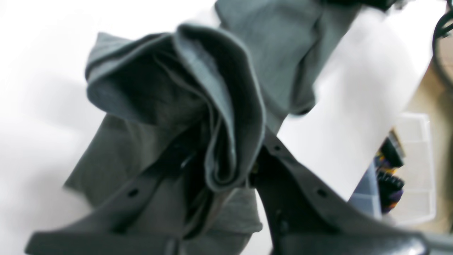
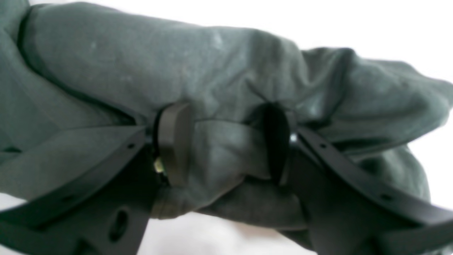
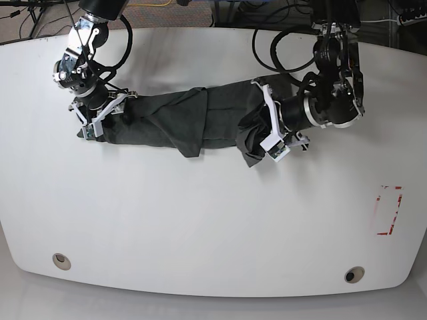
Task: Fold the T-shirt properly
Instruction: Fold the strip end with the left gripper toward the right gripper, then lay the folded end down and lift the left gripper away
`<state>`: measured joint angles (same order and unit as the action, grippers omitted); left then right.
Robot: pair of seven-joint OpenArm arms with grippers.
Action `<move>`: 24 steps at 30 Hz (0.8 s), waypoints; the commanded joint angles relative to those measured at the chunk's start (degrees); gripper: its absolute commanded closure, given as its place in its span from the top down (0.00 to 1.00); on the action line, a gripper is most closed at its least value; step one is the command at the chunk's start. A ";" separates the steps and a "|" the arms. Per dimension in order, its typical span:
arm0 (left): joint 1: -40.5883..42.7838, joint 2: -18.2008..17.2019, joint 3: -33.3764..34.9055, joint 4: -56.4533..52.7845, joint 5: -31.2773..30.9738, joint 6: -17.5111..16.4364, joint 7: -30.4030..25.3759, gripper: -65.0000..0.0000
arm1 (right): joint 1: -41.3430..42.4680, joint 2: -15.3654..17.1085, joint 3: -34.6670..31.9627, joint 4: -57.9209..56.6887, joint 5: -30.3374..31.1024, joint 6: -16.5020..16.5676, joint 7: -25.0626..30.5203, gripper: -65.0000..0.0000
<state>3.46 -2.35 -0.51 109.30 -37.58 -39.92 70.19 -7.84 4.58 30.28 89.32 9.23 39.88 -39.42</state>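
Observation:
The dark charcoal T-shirt (image 3: pixel 180 120) lies bunched into a long band across the back half of the white table (image 3: pixel 200 227), stretched between both arms. My left gripper (image 3: pixel 259 125) holds its right end. In the left wrist view this gripper (image 1: pixel 226 159) is shut on a thick rolled bunch of T-shirt (image 1: pixel 212 106) cloth, lifted off the table. My right gripper (image 3: pixel 107 115) holds the other end. In the right wrist view a fold of the T-shirt (image 2: pixel 226 71) sits clamped between the right gripper's (image 2: pixel 226 145) two black pads (image 2: pixel 173 141).
A red rectangle outline (image 3: pixel 388 211) is marked near the table's right edge. Two round holes (image 3: pixel 61 261) sit near the front edge. Black cables (image 3: pixel 280 47) trail at the back. A clear plastic box (image 1: pixel 410 166) of small parts stands beyond the table's edge.

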 commanded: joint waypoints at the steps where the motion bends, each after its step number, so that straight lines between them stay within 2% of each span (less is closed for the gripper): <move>1: -0.70 0.99 -0.06 -0.33 -1.14 -0.08 -1.23 0.09 | 0.06 0.21 -0.08 0.57 -0.40 0.12 -1.24 0.48; 11: -1.93 3.01 0.12 -0.86 -1.14 -0.08 -1.23 0.12 | 0.06 0.21 -0.08 0.57 -0.40 0.12 -1.24 0.48; 14: -1.93 3.89 0.12 -0.86 -1.49 -0.08 -1.14 0.25 | 0.06 0.21 -0.08 0.57 -0.40 0.12 -1.42 0.48; 16: -2.10 4.86 0.12 -0.50 -1.67 -0.08 -0.70 0.37 | 0.06 0.21 -0.08 0.57 -0.40 0.12 -2.03 0.48; 19: -3.86 7.23 0.12 -0.42 -3.43 -0.08 2.64 0.54 | 0.06 0.21 -0.08 0.75 -0.40 0.12 -2.38 0.48; 21: -5.09 8.20 0.12 -0.42 -5.01 -0.08 5.63 0.59 | 0.06 0.21 -0.08 1.28 -0.40 0.12 -2.38 0.48; 24: -7.20 8.99 -0.23 -0.33 -8.26 -0.08 9.67 0.59 | -0.12 0.21 -0.08 2.33 -0.40 0.12 -2.38 0.48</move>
<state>-1.48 6.02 -0.58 107.63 -42.78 -39.92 78.98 -7.86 4.43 30.28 90.30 9.19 39.88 -40.88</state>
